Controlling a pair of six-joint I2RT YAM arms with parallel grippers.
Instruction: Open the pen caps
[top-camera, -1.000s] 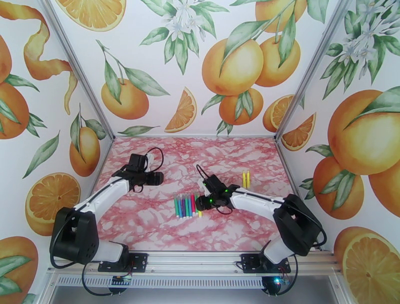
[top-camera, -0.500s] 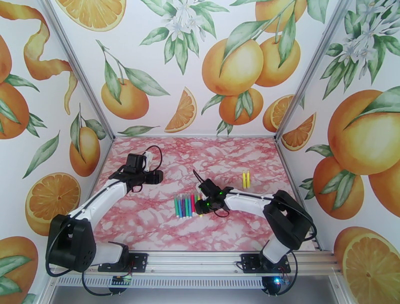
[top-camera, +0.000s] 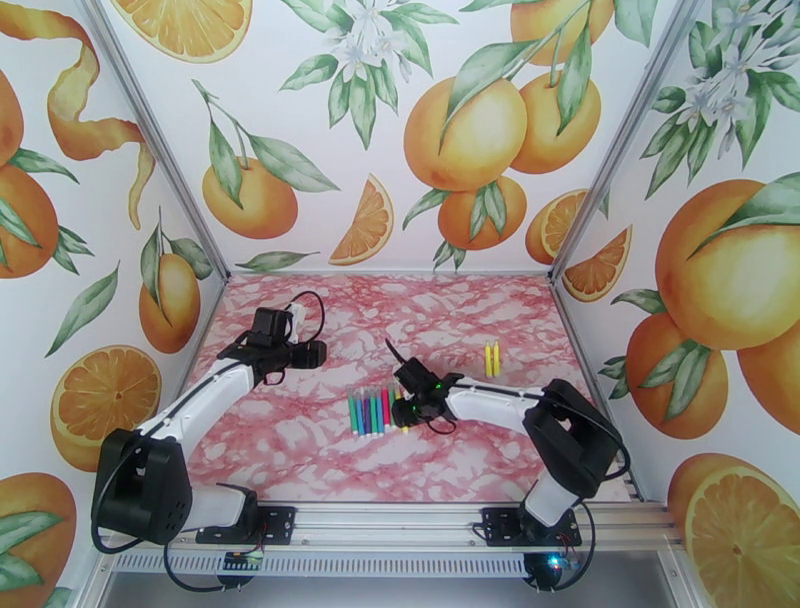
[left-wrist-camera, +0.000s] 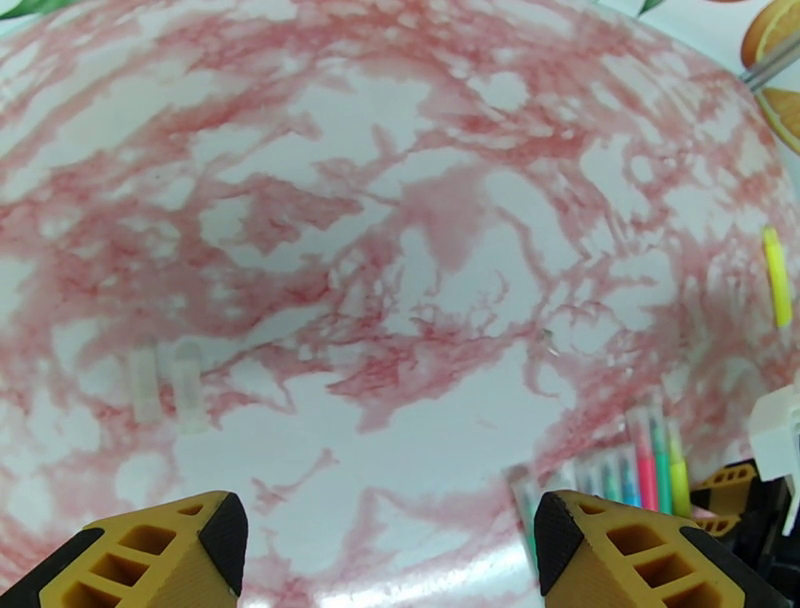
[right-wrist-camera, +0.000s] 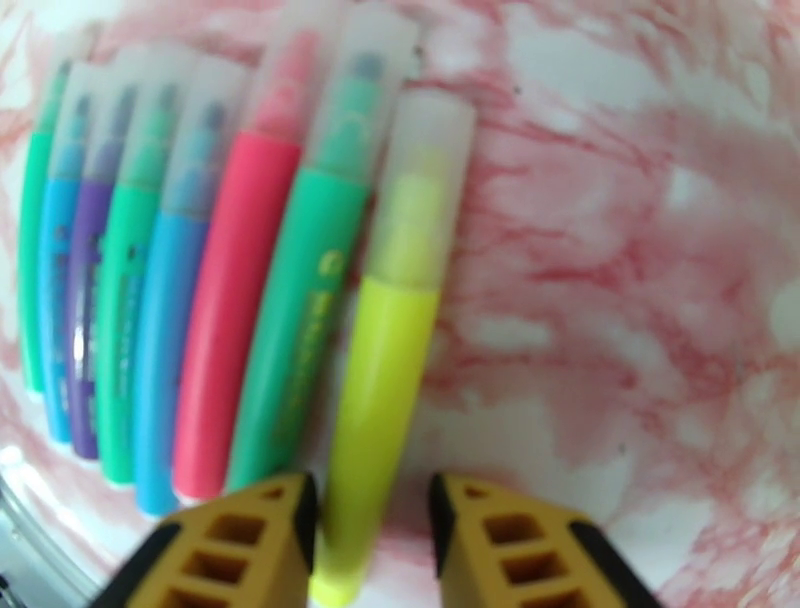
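Observation:
Several markers (right-wrist-camera: 210, 300) lie side by side on the table, in green, blue, purple, pink and yellow. Each wears a frosted, see-through pen cap (right-wrist-camera: 425, 160) at its far end. My right gripper (right-wrist-camera: 368, 530) is open and low over the row's right end (top-camera: 398, 412). Its fingers (right-wrist-camera: 245, 545) straddle the near end of the yellow marker (right-wrist-camera: 385, 330) with a gap on each side. My left gripper (left-wrist-camera: 390, 545) hovers open above bare table to the upper left of the row (top-camera: 312, 352). The row (left-wrist-camera: 640, 460) also sits at the lower right of the left wrist view.
Two more yellow markers (top-camera: 491, 358) lie apart at the right of the pink marbled table (top-camera: 300, 440). Two small clear pieces (left-wrist-camera: 165, 385) rest on the table in the left wrist view. Printed walls enclose the table on three sides.
My right gripper has moved left and down onto the right end of the marker row. The left arm drew back slightly to the left, then held still.

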